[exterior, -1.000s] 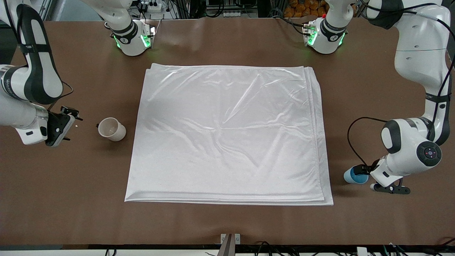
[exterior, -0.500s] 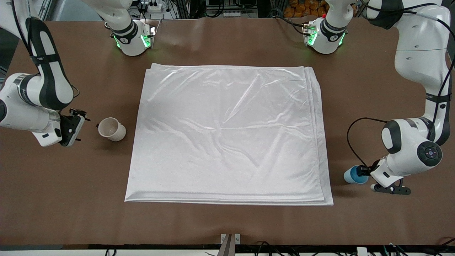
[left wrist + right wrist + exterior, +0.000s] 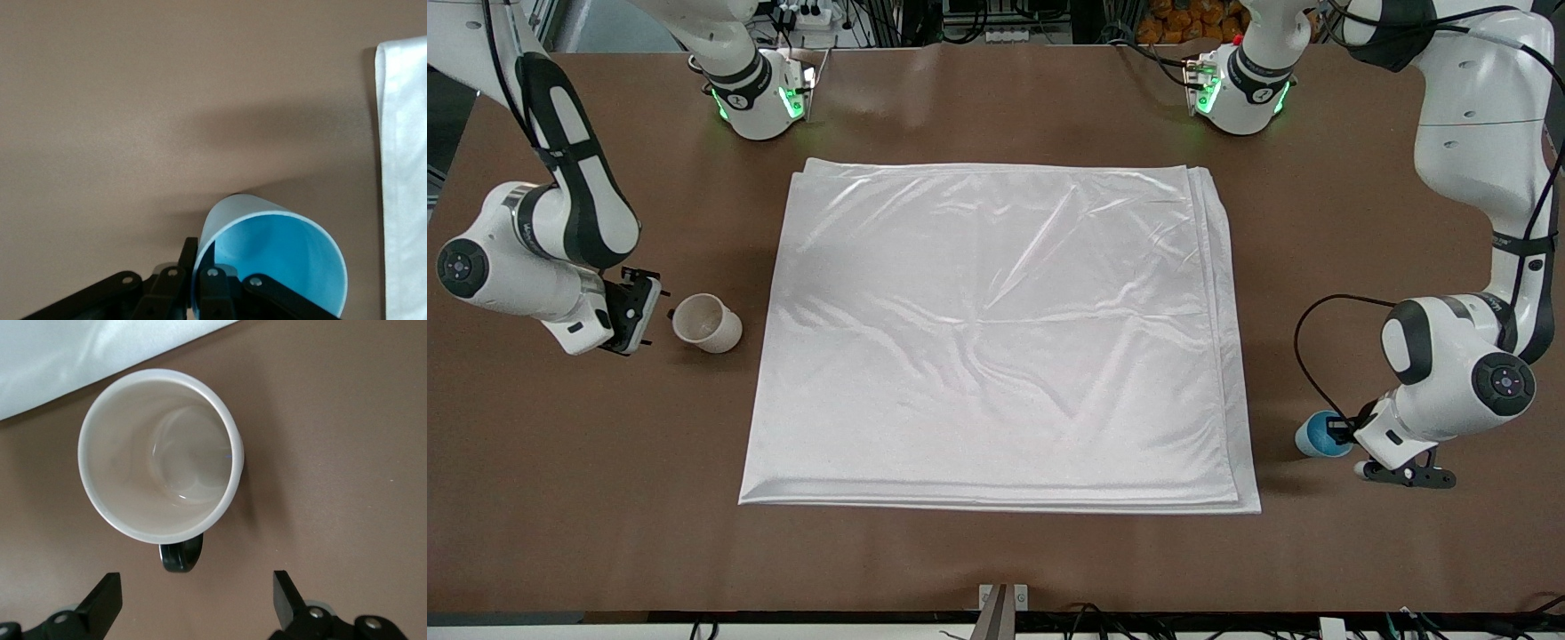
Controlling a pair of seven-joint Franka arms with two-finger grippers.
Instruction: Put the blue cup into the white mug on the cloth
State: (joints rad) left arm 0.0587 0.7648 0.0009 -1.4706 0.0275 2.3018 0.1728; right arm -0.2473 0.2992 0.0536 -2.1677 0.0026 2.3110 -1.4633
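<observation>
Now I am pinching the light, stiff cup (image 3: 273,257) by its rim in my left claw (image 3: 200,280) on the surface (image 3: 996,551) beside the cloth (image 3: 996,338), while my spread right claw (image 3: 193,593) is nearing the mug's (image 3: 160,453) handle.

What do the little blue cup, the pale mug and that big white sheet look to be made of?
Blue cup: probably plastic, thin-walled, matte. White mug: likely glazed ceramic, glossy inside, black handle. Cloth: satiny fabric, shiny, softly wrinkled, folded in layers.
</observation>
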